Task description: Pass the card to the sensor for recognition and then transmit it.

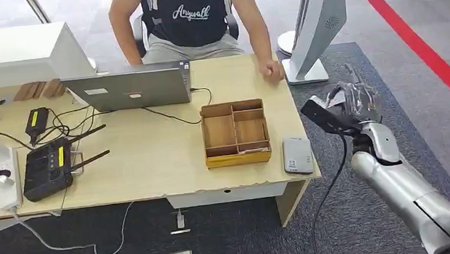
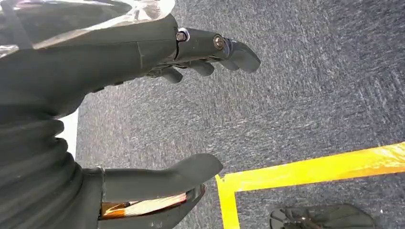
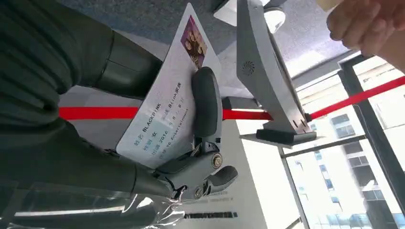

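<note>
Right hand grips the card, raised beside the desk's right end, near the white stand. Grey sensor lies on the desk corner beside the wooden tray; a person's hand rests beyond. Left hand hangs over carpet, fingers apart and holding nothing.

Bright daylight floods my right wrist view from the right; windows blow out white; carpet looks grainy.
</note>
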Robot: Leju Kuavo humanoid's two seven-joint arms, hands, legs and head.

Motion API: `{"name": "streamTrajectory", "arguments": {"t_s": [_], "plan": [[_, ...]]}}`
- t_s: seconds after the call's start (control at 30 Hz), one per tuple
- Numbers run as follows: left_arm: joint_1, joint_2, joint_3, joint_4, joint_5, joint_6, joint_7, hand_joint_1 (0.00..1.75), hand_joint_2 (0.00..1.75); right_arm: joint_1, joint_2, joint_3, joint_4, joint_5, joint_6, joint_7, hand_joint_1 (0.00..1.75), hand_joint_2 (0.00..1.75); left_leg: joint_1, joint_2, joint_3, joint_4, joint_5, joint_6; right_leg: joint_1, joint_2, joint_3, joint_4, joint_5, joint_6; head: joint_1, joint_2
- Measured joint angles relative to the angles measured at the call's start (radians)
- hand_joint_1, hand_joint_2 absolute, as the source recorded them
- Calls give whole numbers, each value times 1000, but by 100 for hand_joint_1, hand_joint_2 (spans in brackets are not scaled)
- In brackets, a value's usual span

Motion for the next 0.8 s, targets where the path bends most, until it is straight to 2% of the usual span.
{"name": "streamTrajectory", "arguments": {"t_s": [0.3, 0.43, 0.67, 0.73, 0.77, 0.8], "plan": [[0, 0, 0, 0, -2, -2, 0, 0, 175, -3, -8, -15, -39, 11, 0, -3, 175, 175, 0, 0, -1, 0, 0, 0, 0, 0, 0, 0, 0, 0, -1, 0], [-4, 0, -5, 0, -11, -10, -3, 0, 175, -118, 4, -5, -32, 68, 68, -17, 175, 175, 0, 2, -4, 0, 1, 0, 0, 2, -5, 1, 1, -1, -1, 0], [-5, 0, -9, 0, -17, -15, 2, 0, 175, -204, 39, 21, -16, 106, 86, -15, 175, 175, 0, 1, -6, 0, 2, -1, 0, 1, -5, 2, 1, -1, 0, 0], [-5, 1, -15, 0, -48, -24, -4, 0, 175, -258, 67, 46, 5, 194, 208, -36, 175, 175, 0, 2, -9, -1, 2, -1, 0, 3, -7, 3, 2, -1, 0, 0], [-8, 2, -19, 0, -59, -29, -10, 0, 175, -306, 93, 73, 41, 250, 296, -49, 175, 175, 0, 4, -9, -1, 2, -2, 0, 5, -10, 4, 3, -2, -1, 0], [-11, 3, -22, 0, -64, -31, -11, 0, 175, -337, 116, 90, 70, 276, 329, -56, 175, 175, 0, 4, -10, -1, 3, -2, 0, 5, -10, 4, 3, -2, 0, 0]]}}
